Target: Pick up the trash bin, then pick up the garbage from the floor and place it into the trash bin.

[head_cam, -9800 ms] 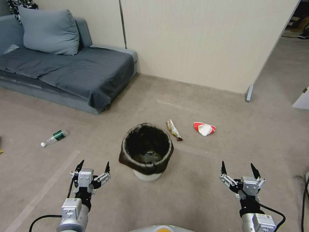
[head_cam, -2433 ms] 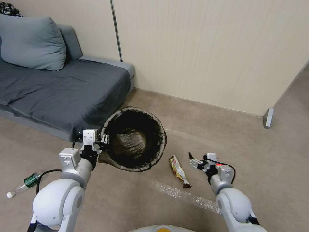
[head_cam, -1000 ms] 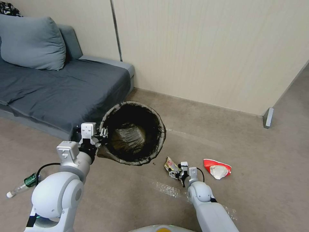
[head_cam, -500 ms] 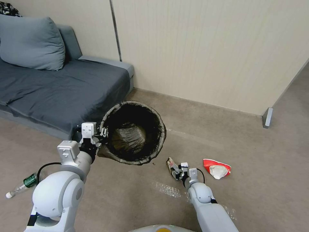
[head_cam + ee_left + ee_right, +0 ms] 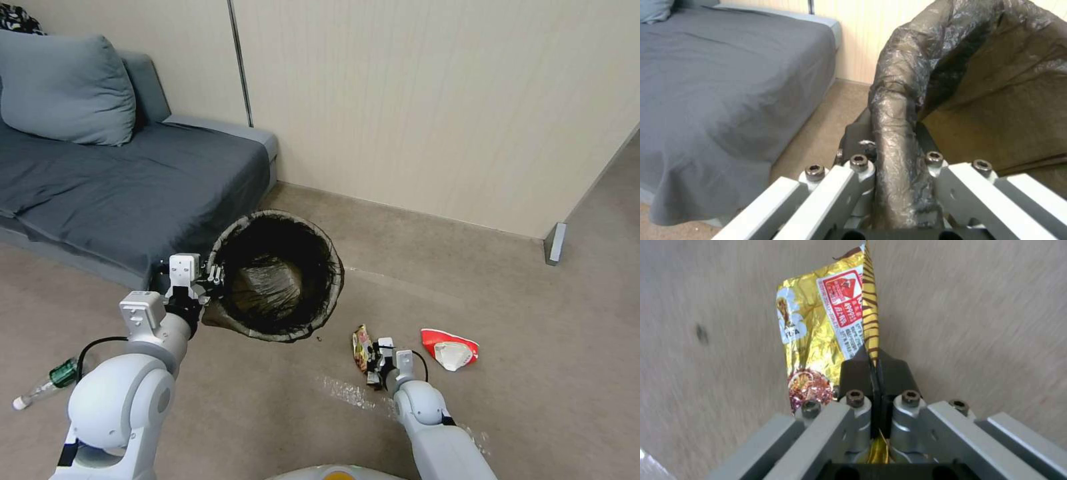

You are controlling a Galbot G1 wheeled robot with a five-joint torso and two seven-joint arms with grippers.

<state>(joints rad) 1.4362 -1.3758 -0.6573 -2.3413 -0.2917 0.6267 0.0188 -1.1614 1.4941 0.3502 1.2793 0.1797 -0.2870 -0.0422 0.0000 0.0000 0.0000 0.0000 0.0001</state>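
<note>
Nearest the robot, the right tool (image 5: 371, 362) sits low over the floor (image 5: 507, 400), its two dark fingers (image 5: 862, 373) pressed together on one edge of the slim wrapper (image 5: 362, 347). Wrapper: gold foil w/ a red-and-white label patch, brown stripes along one side, pinkish print near the pinched end; it stands up from the tool, crinkled. In the right wrist view the foil (image 5: 826, 326) shows against bare beige floor, w/ a strip of it running down between the fingers.

Just right of that, the red-and-white crumpled wrapper (image 5: 451, 349) lies flat on the floor, apart from the tool. Pale tape strip (image 5: 343, 392) on the floor close to the robot. At far left, the clear green-labelled bottle (image 5: 41, 389) lies on its side, partly behind the left arm.

Mid-distance: left tool (image 5: 212, 275) clamps the trash bin (image 5: 277, 275) by its rim, one finger outside, one inside, closed on the bag-covered lip (image 5: 893, 133). Bin is tilted, mouth toward the camera; dark brown-black liner wrinkled, folded over the rim, glossy at the bottom.

Left & beyond: grey sofa (image 5: 120, 187) w/ cushion (image 5: 63, 87), its front edge close beside the bin. Far: beige wall (image 5: 433, 100), meeting the floor along a baseboard line; open floor to the right of the bin and toward the right corner.
</note>
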